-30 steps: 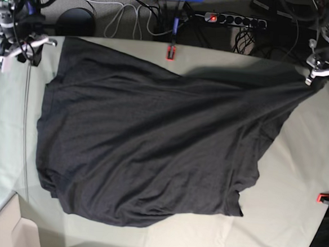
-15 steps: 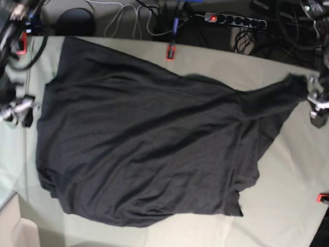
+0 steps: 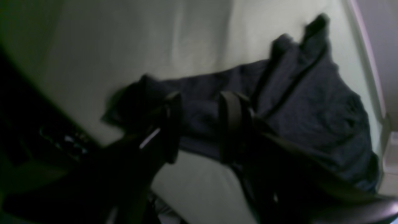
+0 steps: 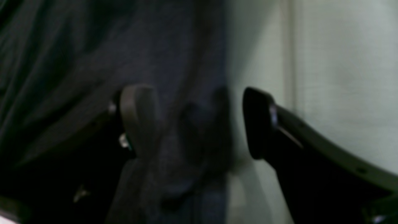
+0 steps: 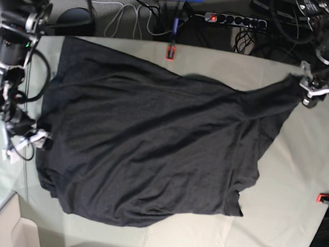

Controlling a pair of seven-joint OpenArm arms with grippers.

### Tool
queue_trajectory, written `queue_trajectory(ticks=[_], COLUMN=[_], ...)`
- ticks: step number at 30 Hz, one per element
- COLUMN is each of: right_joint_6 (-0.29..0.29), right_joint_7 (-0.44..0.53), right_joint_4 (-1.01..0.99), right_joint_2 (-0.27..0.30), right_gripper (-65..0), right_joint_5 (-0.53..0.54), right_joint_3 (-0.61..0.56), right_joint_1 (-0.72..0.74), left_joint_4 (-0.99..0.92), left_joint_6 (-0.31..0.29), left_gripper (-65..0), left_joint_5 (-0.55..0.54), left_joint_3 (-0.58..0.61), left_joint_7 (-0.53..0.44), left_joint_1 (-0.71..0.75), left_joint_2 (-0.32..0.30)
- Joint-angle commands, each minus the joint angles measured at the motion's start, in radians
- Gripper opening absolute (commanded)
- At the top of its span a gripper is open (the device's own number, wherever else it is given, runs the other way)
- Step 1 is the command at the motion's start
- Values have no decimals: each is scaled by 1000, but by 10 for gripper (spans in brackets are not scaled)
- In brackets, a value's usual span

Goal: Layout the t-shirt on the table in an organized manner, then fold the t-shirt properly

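Base view: the t-shirt, dark charcoal and creased, lies spread over most of the desk, which is covered in pale greenish-grey cloth; one corner of the garment is drawn out toward the far edge of the desk at the side of the left arm, and a folded hem lies near the front edge. A red clamp sits on the far edge and another clamp on the side edge. The left pincer stands at the drawn-out corner; in the left wrist view its fingers are parted, with dark fabric seen between and behind them, and whether they touch the cloth cannot be told. The right pincer sits at the opposite side edge of the garment; in the right wrist view it is spread wide, straddling the t-shirt's edge, pinching nothing.
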Motion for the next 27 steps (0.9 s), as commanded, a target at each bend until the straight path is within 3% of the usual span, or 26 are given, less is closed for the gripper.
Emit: queue_trajectory(ticks=[1,11,13,18,19,24,27], right_joint_6=[2,2,2,2,2,5,5], right_joint_7=[31,58,55,52,48,-43,-88], right_joint_4=[14,15,15,38,47,205,391], right_joint_2=[21,-40,-40,-76,-80,-140,-201], right_gripper=[-214,-235,-303,-618,-650,-650,-650], right_joint_5=[7,7,7,7,7,10,12], right_joint_3=[1,-10,-10,-11,-11,-57,-122], right_joint_1=[5,-60,-64,-95,-110,-202,-282], left_joint_4=[0,-227,-273,-358,-376,-507,-603], left_joint_6=[-7,-7,-7,-7,-7,-7,-7], left_gripper=[-452,-454,-455,-455,-456,-456,-456], left_joint_5=[-12,-11,-11,-11,-11,-11,-11], left_joint_3=[-6,-3,-3,1,3,21,135], left_joint_7=[-15,-26,-26,-26,-26,-26,-29], left_joint_1=[1,-59,-88,-184,-207,-340,-427], left_joint_2=[-10,-21,-24,-41,-41,-41,-60])
